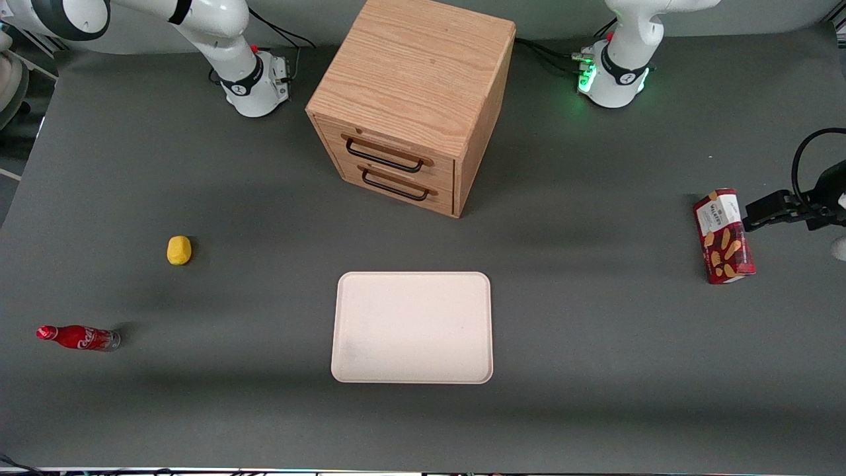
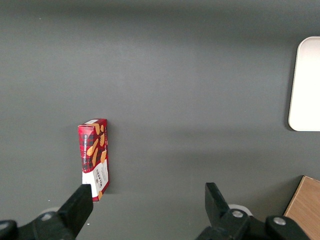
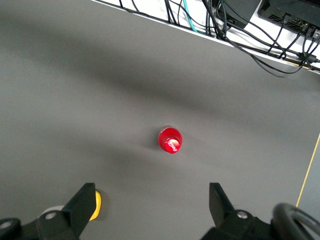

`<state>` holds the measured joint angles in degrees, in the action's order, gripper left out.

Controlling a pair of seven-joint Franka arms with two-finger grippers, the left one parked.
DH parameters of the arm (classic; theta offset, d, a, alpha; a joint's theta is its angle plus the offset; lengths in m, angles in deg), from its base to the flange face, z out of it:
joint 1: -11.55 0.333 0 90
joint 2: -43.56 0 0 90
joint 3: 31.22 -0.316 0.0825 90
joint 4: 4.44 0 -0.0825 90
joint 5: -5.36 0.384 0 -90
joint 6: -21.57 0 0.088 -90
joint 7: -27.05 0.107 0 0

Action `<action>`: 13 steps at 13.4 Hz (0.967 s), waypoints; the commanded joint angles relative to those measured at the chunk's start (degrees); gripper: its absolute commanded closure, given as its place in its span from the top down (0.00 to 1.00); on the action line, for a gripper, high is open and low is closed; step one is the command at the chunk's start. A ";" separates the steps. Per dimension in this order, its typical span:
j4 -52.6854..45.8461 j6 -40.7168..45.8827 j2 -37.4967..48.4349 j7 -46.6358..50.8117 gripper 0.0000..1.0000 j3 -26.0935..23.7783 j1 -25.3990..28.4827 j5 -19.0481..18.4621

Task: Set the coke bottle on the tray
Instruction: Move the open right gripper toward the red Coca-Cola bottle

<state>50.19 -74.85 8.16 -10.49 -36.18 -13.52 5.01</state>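
Toward the working arm's end of the counter [image 1: 595,330], near its edge, the coke bottle [image 1: 78,338] stands upright, well apart from the tray [image 1: 413,327]. The end effector [image 3: 150,205] hangs spread wide, empty, high above the bottle's cap; bare surface surrounds it. A yellow object [image 1: 178,250] sits at the bottle's one o'clock.

Seen from its own wrist camera: black two-finger gripper [image 3: 151,202] of the white right Franka arm [image 1: 218,46], held high above the table and pointing straight down. Dark fingers [image 3: 84,200] spread wide apart, nothing between them. In the front view, only base and lower links of that arm visible, rising out of frame; gripper itself outside that view.
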 commanded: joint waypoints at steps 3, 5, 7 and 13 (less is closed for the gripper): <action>-1.98 -1.31 -4.40 -1.22 1.00 -0.14 0.20 0.17; -1.98 -2.01 -5.90 -1.22 1.00 -0.14 0.20 0.08; -1.98 -2.72 -7.57 -1.22 1.00 -0.14 0.28 0.08; -1.36 -6.76 -11.00 -1.13 1.00 0.12 1.25 -0.88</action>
<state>50.21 -80.17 -1.19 -10.50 -36.19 -12.82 4.99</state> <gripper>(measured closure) 0.000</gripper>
